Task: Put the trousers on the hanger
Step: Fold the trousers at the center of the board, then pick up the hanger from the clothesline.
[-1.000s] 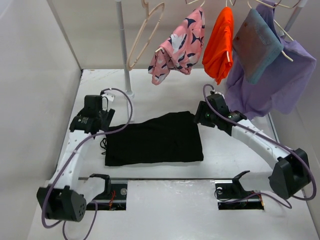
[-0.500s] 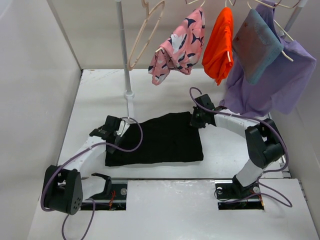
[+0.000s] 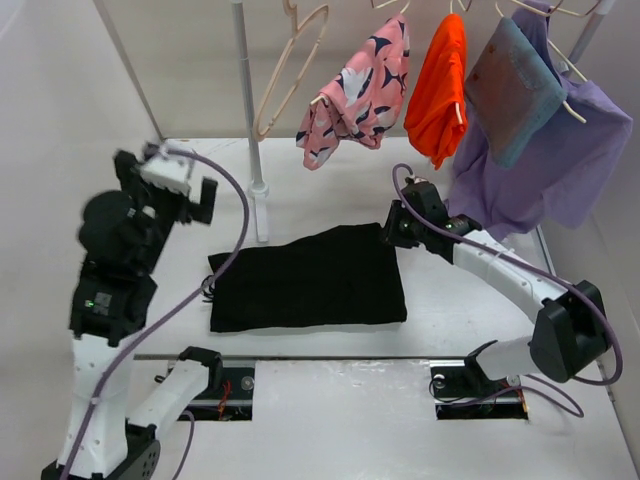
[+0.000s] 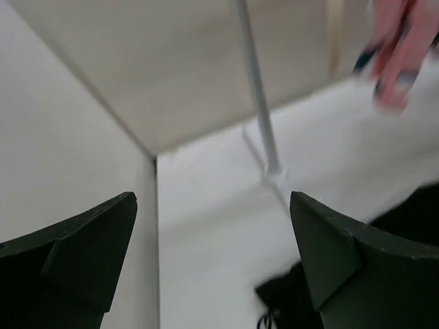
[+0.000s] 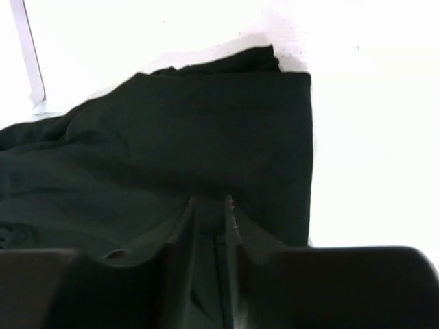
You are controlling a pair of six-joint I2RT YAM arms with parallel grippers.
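Barely started: black fabric trousers (image 3: 305, 280) lie on the desk (image 3: 330, 190), pale wooden hanger (image 3: 264, 120) bare; left jaws open, right jaws unclear.

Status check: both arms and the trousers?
Left gripper open, raised, empty. Right gripper nearly shut at far right corner of trousers, grip unclear. Cloth flat on table; hanger hangs bare beside pole.

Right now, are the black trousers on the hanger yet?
Nothing looks done: the large black soft trousers lie folded on the white table, and the pale wooden triangular hanger hangs empty. In hand: the right hand sits nearly closed at their far corner, grip unclear; the left hand is raised, open, empty. Left: lifting and draping them.
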